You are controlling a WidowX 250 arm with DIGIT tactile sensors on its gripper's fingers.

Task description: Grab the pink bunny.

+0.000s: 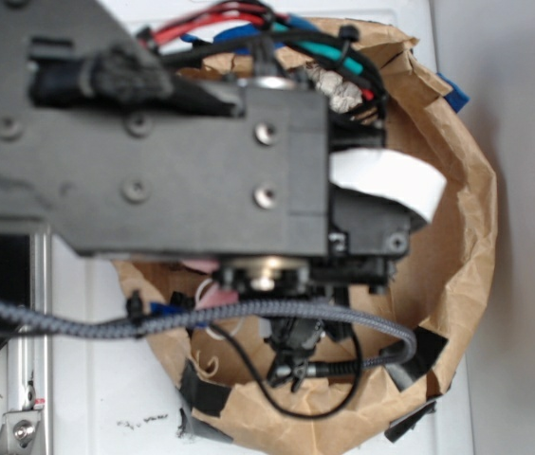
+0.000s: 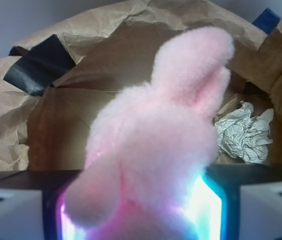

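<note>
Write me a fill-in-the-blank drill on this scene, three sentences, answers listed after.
1. In the wrist view, the plush toy filling the foreground, the bunny, is ____ in colour.
2. The crumpled paper ball lies to the ____ of the bunny in the wrist view.
3. The ball sits inside a container made of brown ____.

Missing words: pink; right; paper

A white tabletop [image 1: 87, 379], flecked with dark specks near its front edge, carries a round tub of crumpled brown paper [image 1: 471, 256] patched with black tape [image 1: 206, 393]. A metal bracket [image 1: 23, 427] is fixed at the table's near left corner.
</note>
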